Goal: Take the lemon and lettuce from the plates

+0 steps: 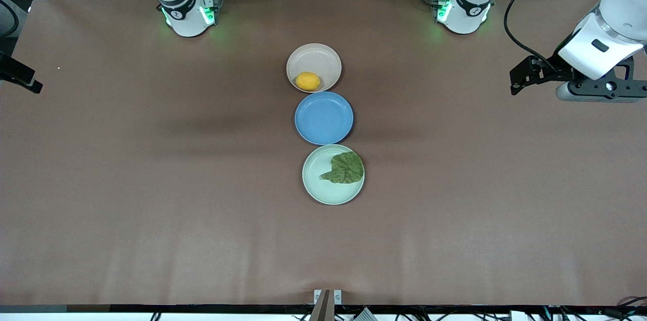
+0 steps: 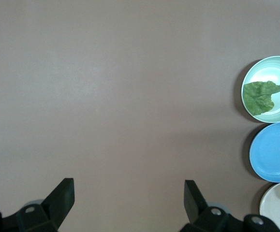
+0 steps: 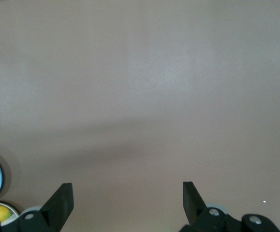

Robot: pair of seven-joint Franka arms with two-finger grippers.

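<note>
Currently I see three plates in a line down the middle of the table (image 1: 101, 184), rims touching or nearly so. The beige plate (image 1: 323, 58) sits farthest from the front camera, the blue plate (image 1: 323, 119) is in the middle, and the mint plate (image 1: 318, 187) is nearest.

The lemon (image 1: 308, 81) lies in the beige plate at about 7 o'clock, against the rim toward the blue plate. Its long axis runs roughly 9-to-3 across the front view, with a slight tilt.

The lettuce (image 1: 345, 168) lies flat in the mint plate, covering the 1-to-3 o'clock sector, with its edge at the rim. The stem end points to about 8 o'clock, toward the plate's centre, so its long axis runs 8-to-2.

The left gripper (image 1: 525, 76) hangs over bare table at the left arm's end, well apart from the plates. Its jaws are released wide with nothing between them; the fingertips (image 2: 65, 191) show spread in the left wrist view.

The right gripper (image 3: 127, 193) is over bare table at the right arm's end. Its jaws are also spread wide and empty in the right wrist view. I see both arms clear of the plates.
</note>
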